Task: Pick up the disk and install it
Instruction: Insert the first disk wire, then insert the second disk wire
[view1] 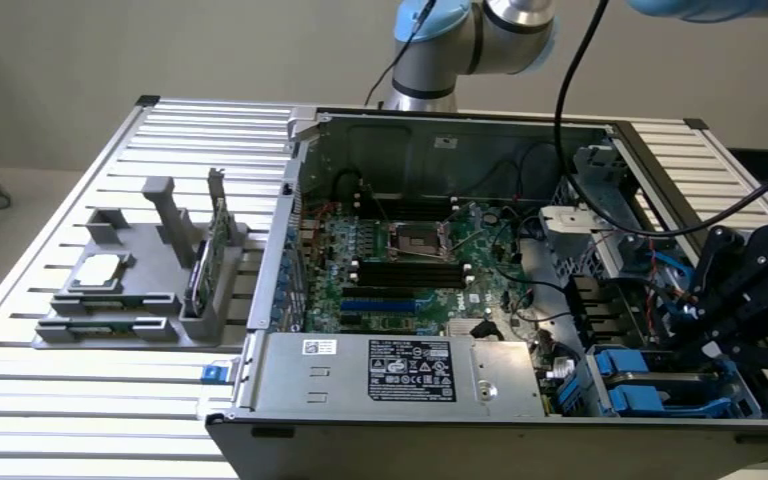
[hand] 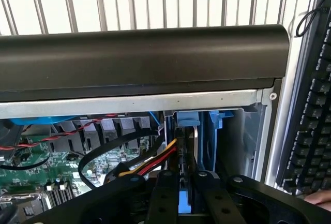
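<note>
Exterior view, computer case [view1: 307,180]: lies open on the slatted table [view1: 37,390], side panel off, presumably so as to give reach from above to the circuit board [view1: 411,260] and to the drive bays at the view's right; near corner taken up by the grey power supply [view1: 384,370]. Gripper [view1: 724,320]: hangs low over that right-hand end of the case, just above two blue drive carriers [view1: 631,385] seated in their slots; seems placed there because the bay opens upward. Well apart on the view's left, a grey stand [view1: 131,290]: holds a small square chip and a green card upright, within reach but untouched.

Wrist view, looking down past the black fingers [hand: 164,198]: closes on the disk [hand: 189,151] from both sides, jaws drawn in to a narrow gap; seen edge-on, silver metal between blue plastic, upright and in line with the slot under the case's dark rim. Appears held across its thickness so that it can slide between the bay walls; looks partly entered, though impossible to tell how deep. Just beside the disk, yellow, red and black wires [hand: 150,159]: curve close to the fingers and could snag. Beyond the case wall, a keyboard [hand: 310,120]: sits on the table, clear of the work.
</note>
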`<state>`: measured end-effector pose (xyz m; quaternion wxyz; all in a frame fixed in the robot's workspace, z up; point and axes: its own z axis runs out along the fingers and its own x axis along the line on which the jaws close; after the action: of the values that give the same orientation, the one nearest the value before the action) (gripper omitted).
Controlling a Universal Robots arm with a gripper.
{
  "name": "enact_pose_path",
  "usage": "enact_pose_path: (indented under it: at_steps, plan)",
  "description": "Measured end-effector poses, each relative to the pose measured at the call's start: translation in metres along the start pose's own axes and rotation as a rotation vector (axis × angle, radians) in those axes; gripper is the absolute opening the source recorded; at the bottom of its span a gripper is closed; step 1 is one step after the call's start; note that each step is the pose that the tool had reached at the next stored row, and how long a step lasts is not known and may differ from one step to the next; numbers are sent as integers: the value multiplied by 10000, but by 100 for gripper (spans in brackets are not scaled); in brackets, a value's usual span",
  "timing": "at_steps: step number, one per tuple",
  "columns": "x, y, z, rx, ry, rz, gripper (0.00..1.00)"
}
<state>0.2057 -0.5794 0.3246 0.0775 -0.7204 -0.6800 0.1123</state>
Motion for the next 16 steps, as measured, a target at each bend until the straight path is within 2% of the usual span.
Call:
enact_pose_path:
  at_steps: [16]
  plan:
    - [1,4,-13,131,-6,-8,17]
